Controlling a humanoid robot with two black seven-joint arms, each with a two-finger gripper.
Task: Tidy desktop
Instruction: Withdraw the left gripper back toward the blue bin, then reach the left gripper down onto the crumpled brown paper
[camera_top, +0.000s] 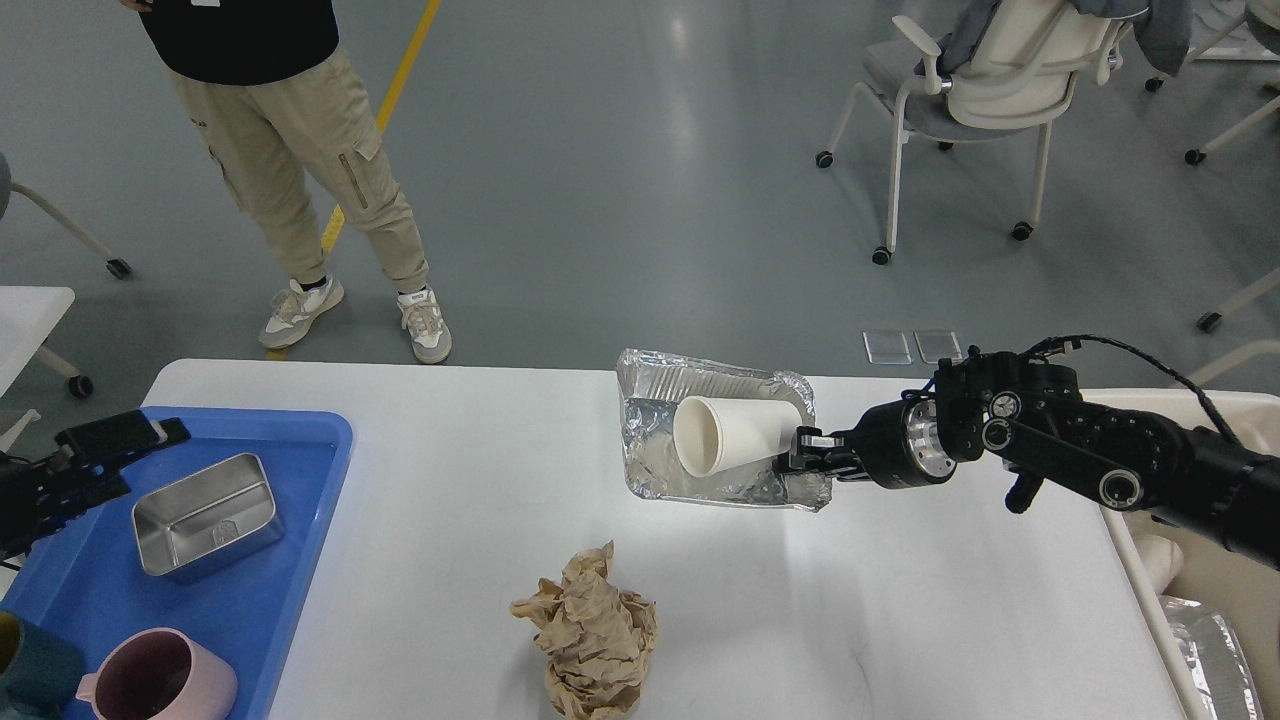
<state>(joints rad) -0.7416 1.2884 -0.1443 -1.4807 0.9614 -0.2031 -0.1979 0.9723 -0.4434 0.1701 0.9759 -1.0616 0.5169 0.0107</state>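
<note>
The white desktop (460, 520) spans the view. A silver foil tray (655, 445) sits tilted at its far middle, with a white paper cup (725, 433) lying on its side inside. My right gripper (806, 452) is shut on the foil tray's right rim. A crumpled brown paper ball (590, 632) lies near the front middle. My left gripper (105, 450) hovers over the far left edge of the blue tray (300, 500); its fingers look spread apart and hold nothing.
The blue tray holds a steel box (205, 514), a pink mug (160, 678) and a teal cup (25, 665). A cream bin (1190, 590) stands at the right with foil inside. A person (290, 150) stands behind the table. Chairs (990, 90) stand at the back right.
</note>
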